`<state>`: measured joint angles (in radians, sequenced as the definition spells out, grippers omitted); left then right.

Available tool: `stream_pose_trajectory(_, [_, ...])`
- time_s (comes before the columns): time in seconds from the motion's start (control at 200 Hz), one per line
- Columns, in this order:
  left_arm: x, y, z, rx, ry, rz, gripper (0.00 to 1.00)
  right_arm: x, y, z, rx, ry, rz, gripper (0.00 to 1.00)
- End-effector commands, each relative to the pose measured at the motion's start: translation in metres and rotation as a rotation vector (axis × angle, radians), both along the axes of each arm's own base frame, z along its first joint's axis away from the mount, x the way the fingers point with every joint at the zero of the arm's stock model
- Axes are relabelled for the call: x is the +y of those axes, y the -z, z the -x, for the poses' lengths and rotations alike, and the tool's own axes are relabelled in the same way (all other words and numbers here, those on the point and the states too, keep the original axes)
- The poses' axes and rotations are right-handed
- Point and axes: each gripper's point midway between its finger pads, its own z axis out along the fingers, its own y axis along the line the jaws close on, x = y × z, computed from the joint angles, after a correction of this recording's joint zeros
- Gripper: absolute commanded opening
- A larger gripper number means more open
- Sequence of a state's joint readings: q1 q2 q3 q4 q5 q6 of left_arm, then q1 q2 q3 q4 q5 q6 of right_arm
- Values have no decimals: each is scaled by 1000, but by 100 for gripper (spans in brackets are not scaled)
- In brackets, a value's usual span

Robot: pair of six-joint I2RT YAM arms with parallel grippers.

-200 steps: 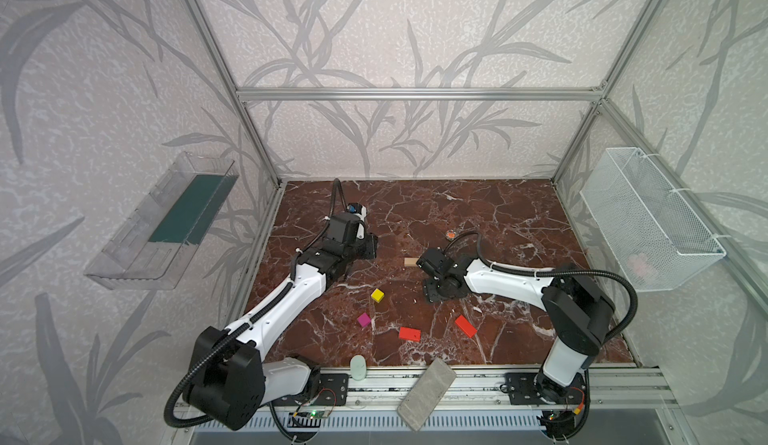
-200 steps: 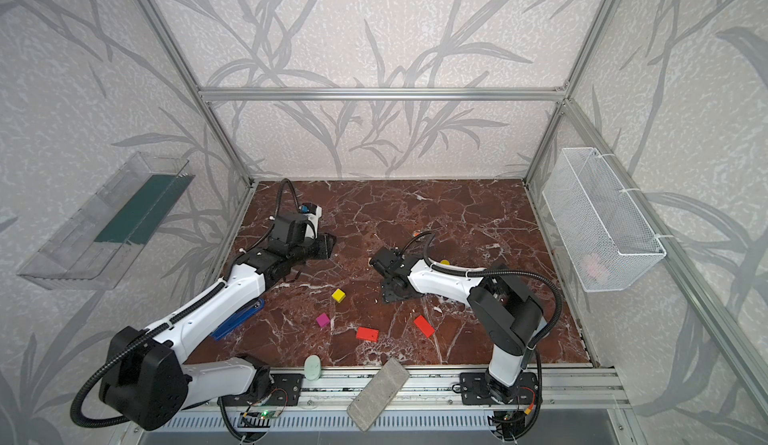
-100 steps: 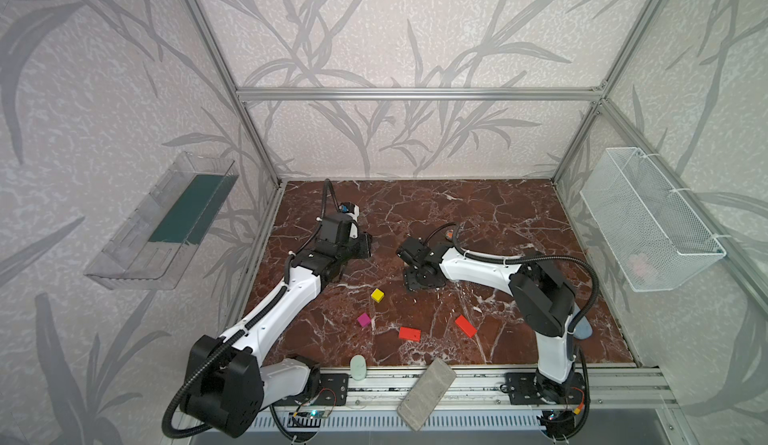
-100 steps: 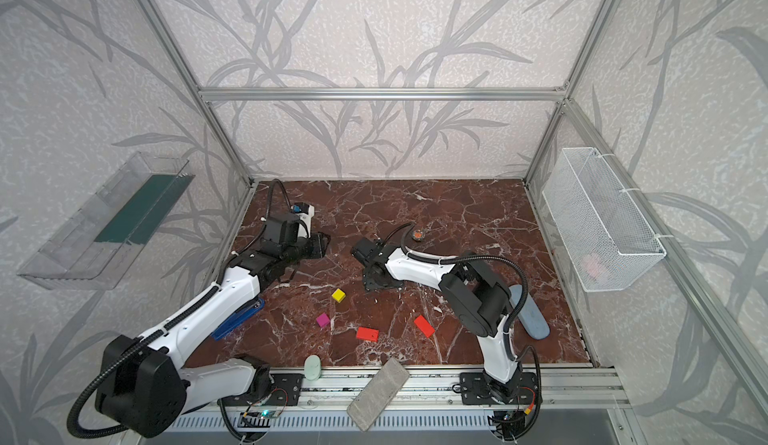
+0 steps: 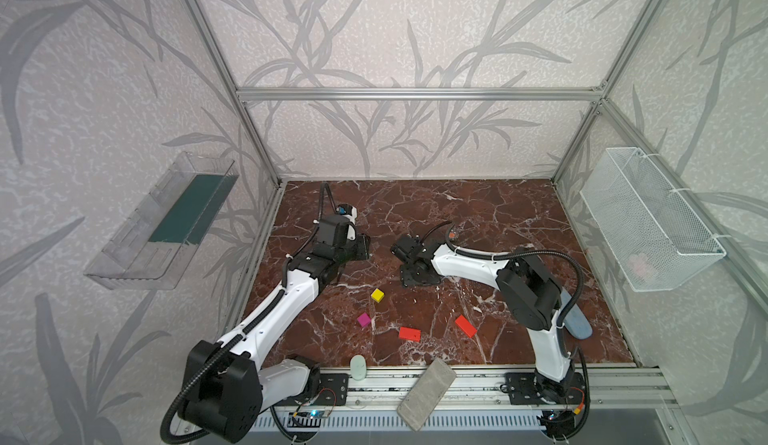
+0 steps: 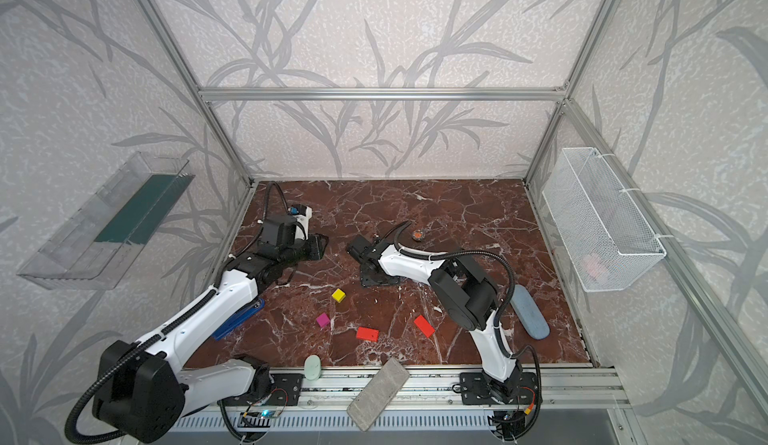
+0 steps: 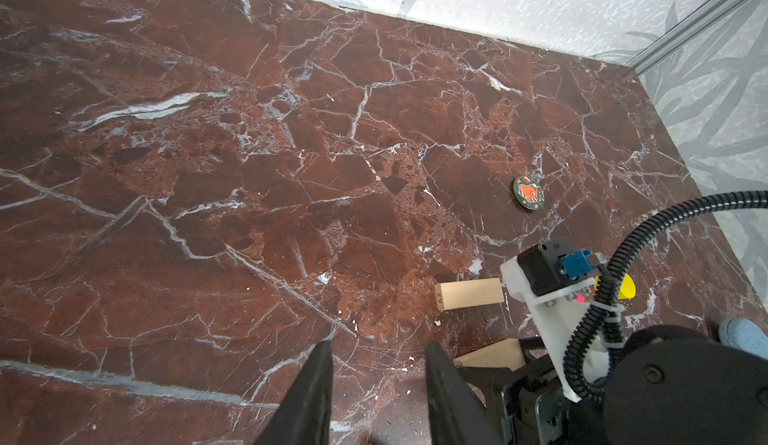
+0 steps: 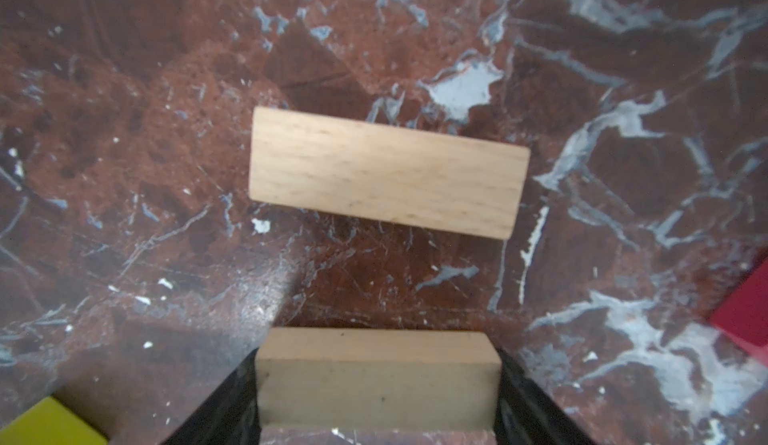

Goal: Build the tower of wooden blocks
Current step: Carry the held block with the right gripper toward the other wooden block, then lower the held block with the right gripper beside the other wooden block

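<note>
step in hand: by the look of it, laying the tan base; the right gripper [image 8: 378,357] brings the held tan bar [image 8: 376,384] low over the table [image 5: 498,214], near the lying tan bar [image 8: 386,173] but not touching it.
right jaws: clenched on the held tan bar, one jaw on each side.
left jaws: released, with only bare table between them; the left gripper [image 7: 378,345] hovers off to the left of both bars.
doing it well: the lying bar sits a little skewed to the held one, so the wrist should turn until the long edges run parallel. it should then lower the bar flat and let go only once it rests.
risk: a jaw brushing the lying bar would push it askew.
loose blocks: the yellow cube [image 5: 377,295], magenta cube [image 5: 363,319], a red rectangle [image 5: 409,333] and a second red rectangle [image 5: 465,325] lie apart nearer the front rail; nothing is stacked yet.
bars: plain pale wood with faint grain, flat faces and crisp square edges.
painted blocks: solid, even colour.
table surface: red-brown marble pattern with white veins. it looks smooth and hard, so blocks would probably slide if nudged.
</note>
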<state>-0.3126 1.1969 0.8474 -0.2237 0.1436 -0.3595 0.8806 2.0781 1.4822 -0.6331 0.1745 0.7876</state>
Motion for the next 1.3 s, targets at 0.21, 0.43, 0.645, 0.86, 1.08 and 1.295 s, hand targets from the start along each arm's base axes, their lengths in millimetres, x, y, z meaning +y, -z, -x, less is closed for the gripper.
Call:
stream_pose_trajectory(0.21, [4, -5, 1, -24, -11, 9, 37, 1, 5, -18, -15, 38, 23, 63])
stream_pose_trajectory(0.43, [5, -5, -1, -25, -13, 6, 37, -10, 7, -21, -14, 60, 43, 63])
stream_pose_trajectory(0.645, [6, -4, -1, -24, -17, 2, 37, -10, 4, -25, -20, 53, 37, 65])
stream_pose_trajectory(0.86, [6, -4, -1, -23, -18, 4, 37, -5, 4, -26, -13, 46, 21, 66])
stream_pose_trajectory(1.08, [7, -5, 0, -26, -21, 2, 37, 0, 6, -27, -7, 40, 21, 65])
stream_pose_trajectory(1.295, [8, -4, 0, -24, -19, -1, 37, 2, 4, -29, -16, 40, 15, 66])
